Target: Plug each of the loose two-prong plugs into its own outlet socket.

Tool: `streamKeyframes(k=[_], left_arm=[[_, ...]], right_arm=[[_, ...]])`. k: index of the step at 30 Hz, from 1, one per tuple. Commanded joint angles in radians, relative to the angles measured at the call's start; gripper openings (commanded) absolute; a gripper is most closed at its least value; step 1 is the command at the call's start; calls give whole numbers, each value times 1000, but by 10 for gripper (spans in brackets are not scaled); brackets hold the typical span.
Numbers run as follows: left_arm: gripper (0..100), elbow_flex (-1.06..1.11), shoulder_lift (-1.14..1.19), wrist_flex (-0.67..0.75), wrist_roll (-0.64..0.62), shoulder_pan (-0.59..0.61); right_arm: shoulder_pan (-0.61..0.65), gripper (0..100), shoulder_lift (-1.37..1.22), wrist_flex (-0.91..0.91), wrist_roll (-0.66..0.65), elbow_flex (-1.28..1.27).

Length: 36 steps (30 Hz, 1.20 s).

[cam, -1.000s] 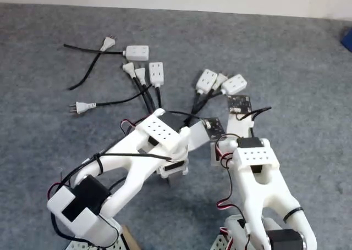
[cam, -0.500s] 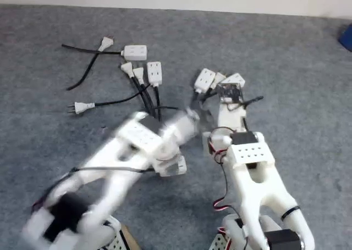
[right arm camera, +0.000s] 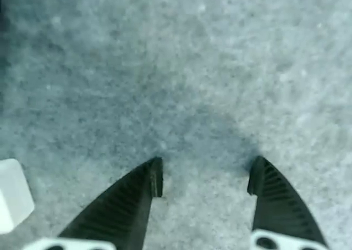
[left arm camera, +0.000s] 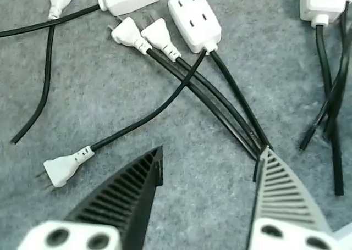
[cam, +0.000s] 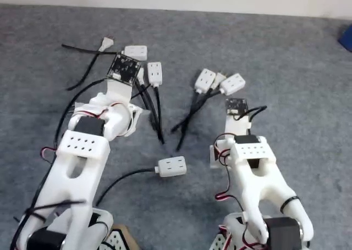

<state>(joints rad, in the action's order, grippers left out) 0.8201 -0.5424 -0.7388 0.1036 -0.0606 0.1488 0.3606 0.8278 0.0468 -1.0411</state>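
Your left end effector (left arm camera: 209, 156): spread, empty, above black cords (left arm camera: 220, 101) crossing your path.
Loose white two-prong plug (left arm camera: 63, 167): on grey carpeted bench (left arm camera: 110, 96), near it.
Two more white plugs (left arm camera: 159, 34): beside white two-outlet socket (left arm camera: 195, 19).
Your right end effector (right arm camera: 204, 170): spread, over bench.
White socket block (cam: 171, 166): between arms.

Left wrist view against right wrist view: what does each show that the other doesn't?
Left wrist: a lone plug, paired plugs, an outlet block and black cords lie beyond the open left gripper. Right wrist: a cropped white block sits beside the open right gripper. Shared: grey carpet under an open gripper.
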Motion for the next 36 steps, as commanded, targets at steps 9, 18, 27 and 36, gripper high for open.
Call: streamKeyframes(k=[9,18,27,36], left_arm=[[277,4,-28,44,-9,10],[277,53,-28,123,-9,13],[277,54,-28,221,-129,217],[277,105,-27,307,-164,259]], right_arm=[[-31,256,25,142,5,236],[24,256,24,473,0,728],[128,256,-62,323,-181,774],[128,256,-412,45,104,906]])
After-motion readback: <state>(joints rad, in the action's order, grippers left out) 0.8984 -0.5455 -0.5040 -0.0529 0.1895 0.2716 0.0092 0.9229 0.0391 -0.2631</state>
